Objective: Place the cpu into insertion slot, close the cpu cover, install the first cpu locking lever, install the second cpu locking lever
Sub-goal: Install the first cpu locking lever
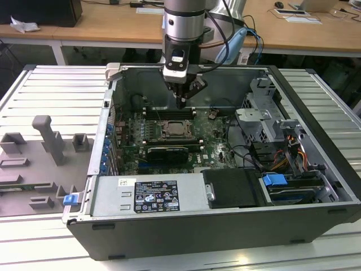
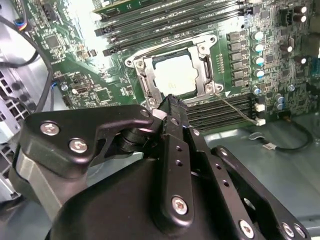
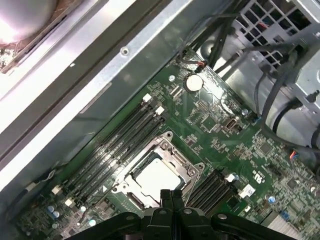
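Green motherboard (image 1: 213, 140) lies in the open computer case (image 1: 225, 234). In the exterior view my fingers (image 1: 180, 103), closed on nothing, hang above it, with the insertion slot (image 1: 177, 131) at six o'clock from them. In the second wrist view the cpu (image 2: 175, 75) sits in that slot, framed by the cpu cover (image 2: 144, 82). In the first wrist view my fingertips hover near the cpu.

Silvery cpu (image 2: 173, 75) seated flat in insertion slot (image 3: 134, 199); metal cpu cover (image 2: 141, 76) lying flat around it.

Above the cpu cover (image 2: 144, 80) I have open air for my claw (image 1: 180, 104); memory slots (image 3: 117, 145) flank it, and the drive cage (image 1: 262, 116) crowds the exterior view's right.
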Tool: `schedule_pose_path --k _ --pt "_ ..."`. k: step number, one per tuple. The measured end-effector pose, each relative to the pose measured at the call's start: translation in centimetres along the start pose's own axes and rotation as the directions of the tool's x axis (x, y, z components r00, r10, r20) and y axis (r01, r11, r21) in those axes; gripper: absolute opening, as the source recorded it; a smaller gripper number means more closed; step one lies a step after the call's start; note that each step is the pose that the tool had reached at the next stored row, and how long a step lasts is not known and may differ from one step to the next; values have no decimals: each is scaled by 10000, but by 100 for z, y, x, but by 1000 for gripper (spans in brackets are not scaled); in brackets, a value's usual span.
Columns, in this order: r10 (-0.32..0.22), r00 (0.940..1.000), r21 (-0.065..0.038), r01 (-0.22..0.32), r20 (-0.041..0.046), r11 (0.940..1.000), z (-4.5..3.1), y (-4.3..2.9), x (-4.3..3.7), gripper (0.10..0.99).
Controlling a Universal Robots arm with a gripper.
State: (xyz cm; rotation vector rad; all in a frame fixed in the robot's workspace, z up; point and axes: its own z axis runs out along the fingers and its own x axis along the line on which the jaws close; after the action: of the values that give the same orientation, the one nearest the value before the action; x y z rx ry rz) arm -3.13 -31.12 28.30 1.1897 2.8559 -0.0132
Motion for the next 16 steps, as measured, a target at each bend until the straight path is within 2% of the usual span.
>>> schedule_pose_path --k 2,3,6,8,10,11,12,14,15,16 --pt "-188 9998 -9 188 -1 9998 0 0 0 106" --pt "-490 9988 -22 490 -5 9988 0 0 0 106" --pt "-1282 9918 -61 1281 -11 9917 0 0 0 106" --pt "-2134 9770 -102 2134 -13 9769 1 0 0 106" --pt "-2609 9654 -126 2609 -12 9653 1 0 0 106" --pt "-2939 9558 -143 2939 -11 9557 1 0 0 106" --pt "-3369 9416 -165 3368 -9 9414 2 0 0 106" --pt "-3715 9284 -182 3714 -7 9283 2 0 0 106" --pt "-4051 9143 -200 4050 -3 9141 2 0 0 106" --pt "-4259 9048 -210 4258 -1 9046 2 0 0 106"
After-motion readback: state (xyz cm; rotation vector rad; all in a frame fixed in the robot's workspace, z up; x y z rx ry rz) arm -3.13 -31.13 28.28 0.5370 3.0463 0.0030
